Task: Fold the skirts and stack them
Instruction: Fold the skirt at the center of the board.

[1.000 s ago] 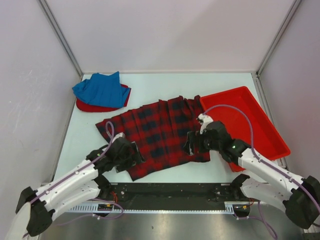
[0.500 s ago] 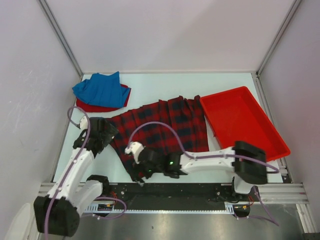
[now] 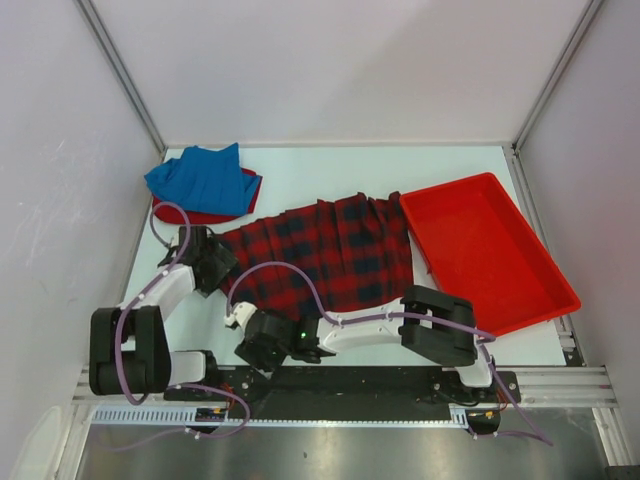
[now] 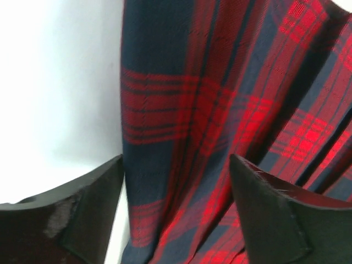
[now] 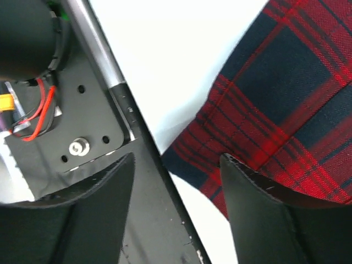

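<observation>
1. Table: pale and flat; it carries everything listed below.
2. Plaid skirt: spread nearly flat across the middle of the table. Its right side is just beside the tray and its near-left corner is close to the table's near edge. I judge it light, limp and pleated, so it should sag and lose shape if I lift it at one point. It looks neither fragile nor slippery. It is best taken at two corners of one edge, pinching the hem.
3. Tray: rigid and red, at the right. I leave it alone.
4. Blue skirt: folded in the far-left corner, lying on the red skirt, whose rim shows beneath. By my judgement both are the same soft cloth.
5. Right arm: stretched low across my front toward the left, reaching the plaid skirt's near-left corner.
6. Left arm: folded tight, wrist at the plaid skirt's left edge.
7. Left gripper: jaws spread, straddling that edge with cloth between the fingers and nothing pinched.
8. Right gripper: jaws spread, one finger over the corner, the other over my black base plate. Nothing is pinched.
</observation>
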### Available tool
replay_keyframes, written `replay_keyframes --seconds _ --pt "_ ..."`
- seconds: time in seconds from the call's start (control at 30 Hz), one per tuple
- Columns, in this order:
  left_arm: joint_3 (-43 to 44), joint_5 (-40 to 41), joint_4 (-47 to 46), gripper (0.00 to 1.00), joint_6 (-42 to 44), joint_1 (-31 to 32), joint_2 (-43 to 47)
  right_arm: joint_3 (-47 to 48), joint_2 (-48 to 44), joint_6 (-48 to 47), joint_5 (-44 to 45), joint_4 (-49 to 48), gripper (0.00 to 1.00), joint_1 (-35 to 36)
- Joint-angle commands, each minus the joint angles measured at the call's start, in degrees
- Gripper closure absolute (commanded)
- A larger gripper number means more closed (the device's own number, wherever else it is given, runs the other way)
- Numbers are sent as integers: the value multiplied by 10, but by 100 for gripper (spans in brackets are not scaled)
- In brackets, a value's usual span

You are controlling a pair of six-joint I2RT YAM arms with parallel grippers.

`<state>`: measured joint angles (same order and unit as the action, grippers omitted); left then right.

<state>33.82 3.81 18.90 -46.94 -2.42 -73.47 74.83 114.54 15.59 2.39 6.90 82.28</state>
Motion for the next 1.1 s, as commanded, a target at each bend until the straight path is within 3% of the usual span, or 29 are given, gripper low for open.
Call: replay_keyframes --seconds 0.0,0.07,0.1,0.17,0.2,0.23,0.27,0.33,0.43,0.6,0.77,0.93,1.07 --pt "9 11 -29 28 21 -6 -41 21 32 12 35 22 39 2" --pt "8 26 -30 39 17 -6 -55 26 35 21 57 34 43 2" --pt "10 25 -27 51 18 -7 -59 26 36 33 66 38 46 2" --pt "15 28 -24 63 19 -12 -64 30 37 41 87 48 48 4" --pt "17 29 -16 85 19 -14 -64 30 38 48 93 51 50 6" --pt "19 30 -12 96 18 -16 -62 30 37 48 101 53 53 6" --pt "19 29 -8 100 18 -21 -58 29 35 49 104 56 63 9" --pt "22 37 5 100 18 -23 -39 30 32 48 105 54 90 11" --pt "24 68 34 100 14 -25 8 30 24 35 54 44 97 11" --pt "33 143 101 100 -5 -32 108 30 -5 15 -100 21 100 10" --pt "41 181 158 100 -46 -39 252 30 -59 10 -189 -11 100 4" --pt "80 136 172 100 -27 -41 358 -5 -120 19 -201 -25 100 -10" --pt "99 62 142 100 0 -40 363 -59 -201 46 -213 -50 100 -34"
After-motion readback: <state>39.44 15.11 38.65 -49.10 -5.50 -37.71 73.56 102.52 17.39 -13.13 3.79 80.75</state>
